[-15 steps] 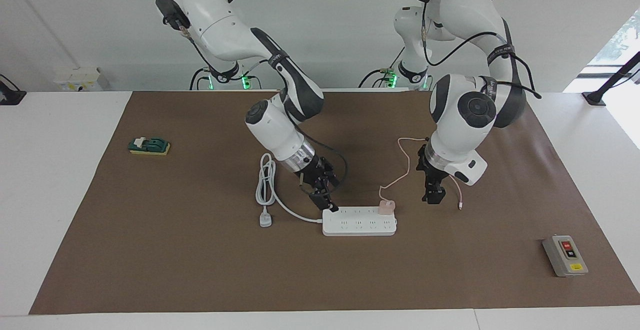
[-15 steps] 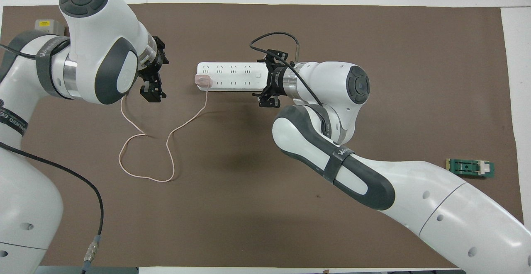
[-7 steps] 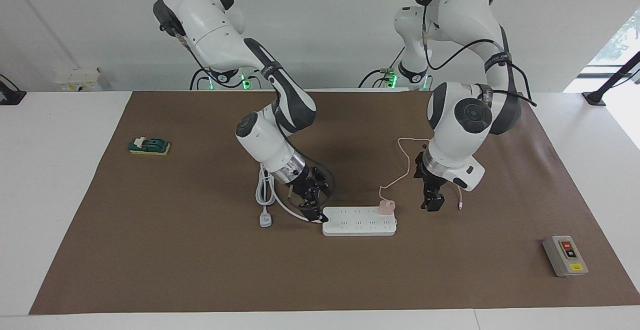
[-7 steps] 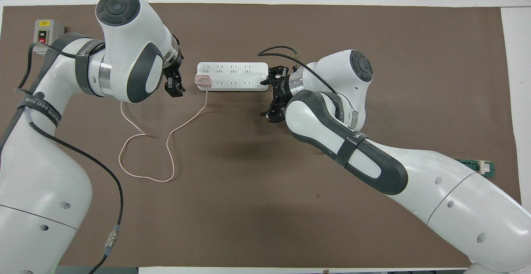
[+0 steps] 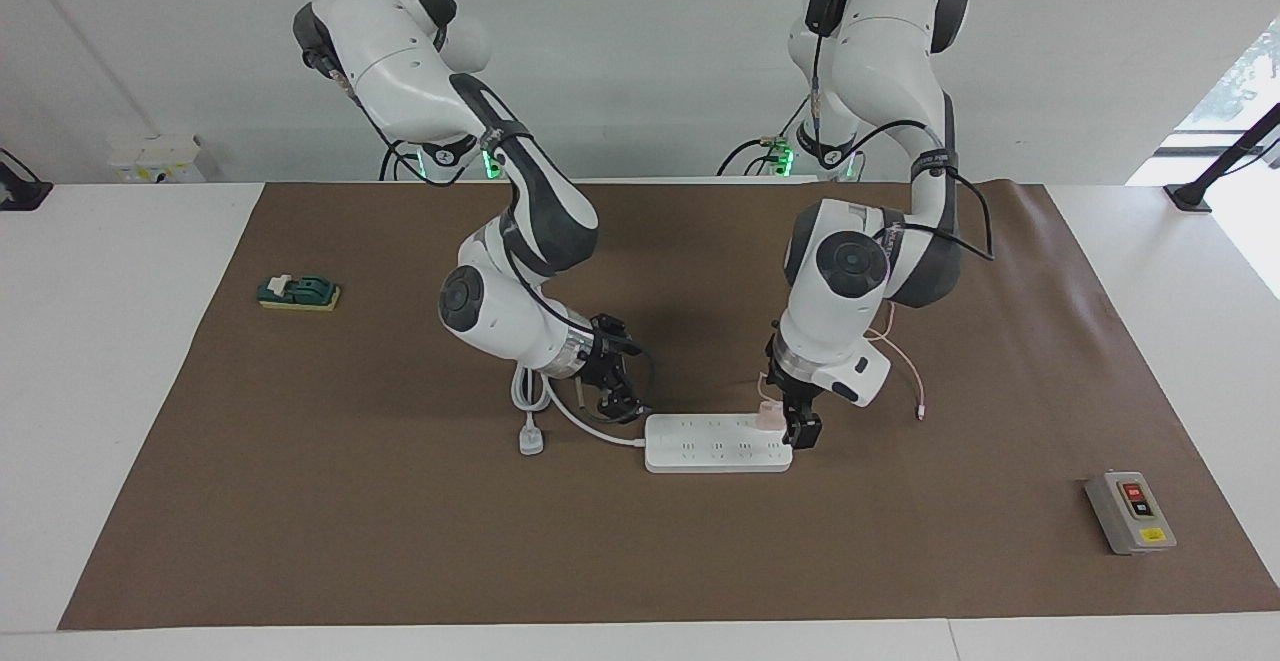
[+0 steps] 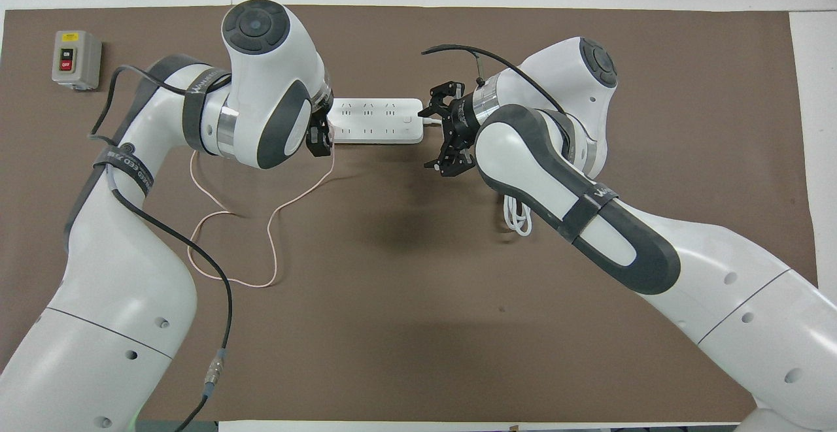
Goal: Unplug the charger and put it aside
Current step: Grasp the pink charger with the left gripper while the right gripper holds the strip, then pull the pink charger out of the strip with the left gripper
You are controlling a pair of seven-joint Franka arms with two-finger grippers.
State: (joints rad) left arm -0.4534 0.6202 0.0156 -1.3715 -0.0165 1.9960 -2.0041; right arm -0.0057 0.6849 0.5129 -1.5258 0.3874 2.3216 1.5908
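Observation:
The pale pink charger [image 5: 768,412] is plugged into the white power strip [image 5: 715,446] at the strip's end toward the left arm. Its thin pink cable [image 6: 274,213] loops over the mat nearer to the robots. My left gripper [image 5: 797,428] is low, right beside the charger and at that end of the strip. In the overhead view the left gripper [image 6: 319,143] and wrist hide the charger. My right gripper [image 5: 618,403] is low by the strip's other end [image 6: 379,121], over its thick white cord; it also shows in the overhead view [image 6: 443,130].
The strip's white cord lies coiled [image 5: 530,386] with its plug [image 5: 531,438] on the brown mat. A grey switch box [image 5: 1130,511] sits farther from the robots toward the left arm's end. A small green block [image 5: 298,291] lies toward the right arm's end.
My left gripper has moved down and sideways to the charger. My right gripper has shifted back off the strip's end toward the cord.

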